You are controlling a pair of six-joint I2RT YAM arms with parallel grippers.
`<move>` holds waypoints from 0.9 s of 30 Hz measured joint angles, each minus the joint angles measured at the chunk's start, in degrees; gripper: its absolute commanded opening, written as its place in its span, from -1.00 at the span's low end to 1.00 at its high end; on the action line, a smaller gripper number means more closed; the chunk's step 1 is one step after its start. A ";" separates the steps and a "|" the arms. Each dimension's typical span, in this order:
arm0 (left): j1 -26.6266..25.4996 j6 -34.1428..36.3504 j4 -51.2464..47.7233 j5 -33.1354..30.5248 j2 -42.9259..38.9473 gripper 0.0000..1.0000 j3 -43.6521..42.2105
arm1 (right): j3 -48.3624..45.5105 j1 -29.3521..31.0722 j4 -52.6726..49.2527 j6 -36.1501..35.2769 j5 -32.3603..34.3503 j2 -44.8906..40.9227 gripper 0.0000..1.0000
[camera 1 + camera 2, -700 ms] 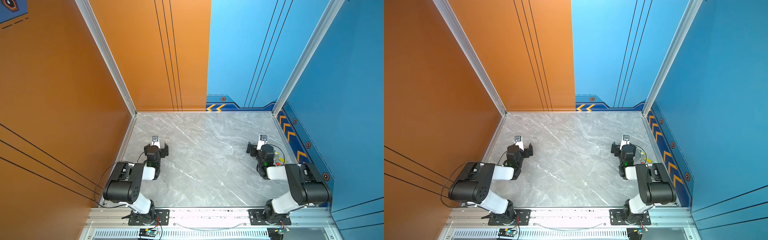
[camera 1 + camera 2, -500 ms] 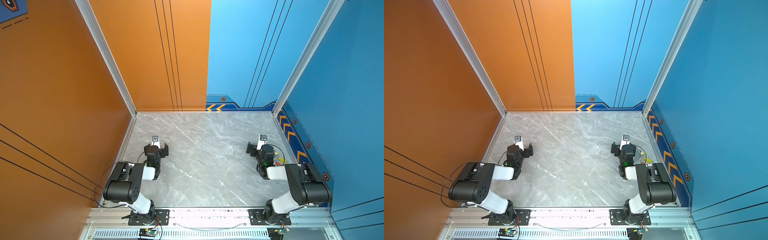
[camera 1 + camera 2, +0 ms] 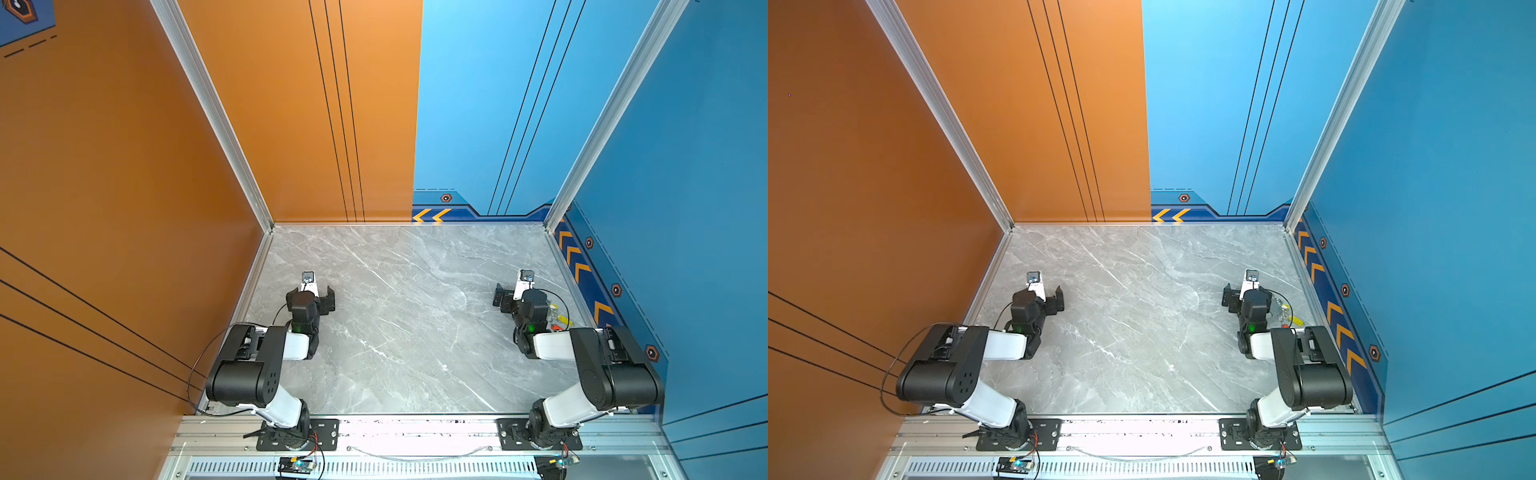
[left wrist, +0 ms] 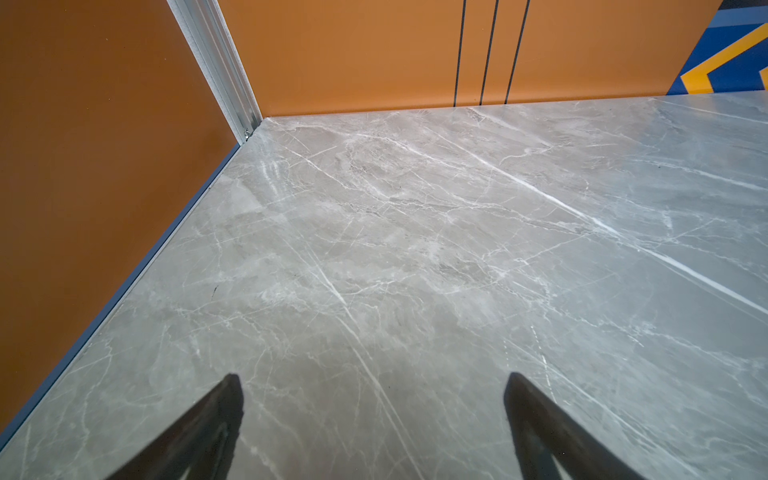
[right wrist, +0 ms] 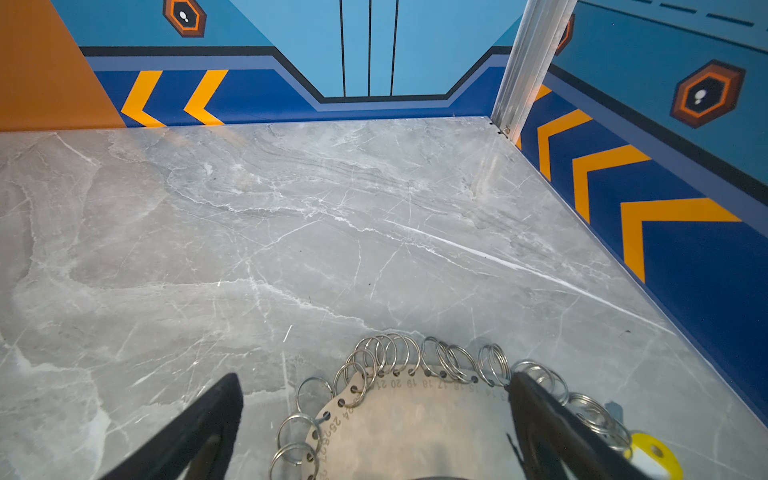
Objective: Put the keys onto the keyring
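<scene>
Grey marble desk (image 3: 407, 332) carries silvery keys with yellow and red plastic heads (image 3: 557, 318) at its right edge, beside a pale round disc (image 5: 415, 424) rimmed with silver split rings (image 5: 493, 362). The left jaws and right jaws gape empty, the latter over the disc, likely starting there.

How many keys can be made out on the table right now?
2 for certain: a yellow-headed key and a red-headed key, both on the table beside the right arm, near the blue side wall. Others may be hidden under that arm.
</scene>
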 measured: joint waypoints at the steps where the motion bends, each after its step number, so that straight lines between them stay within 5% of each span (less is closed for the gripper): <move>1: 0.00 0.00 0.00 0.00 0.00 0.96 0.00 | 0.00 0.00 0.00 0.00 -0.02 0.00 1.00; 10: -3.67 1.97 0.31 -1.49 -5.22 0.96 -2.95 | -2.89 1.97 -1.18 -2.10 -3.04 -6.01 1.00; 16: -14.67 4.59 -1.14 -14.86 -19.65 0.96 -5.16 | -2.32 7.39 -9.09 -5.18 -3.78 -20.39 1.00; 21: -19.98 -5.70 -22.14 -24.81 -28.68 0.96 3.85 | 3.67 9.11 -22.88 -1.29 -2.23 -29.81 1.00; 27: -17.66 -22.53 -43.89 -21.42 -32.41 0.96 10.19 | 18.25 3.91 -44.06 12.28 0.02 -33.97 1.00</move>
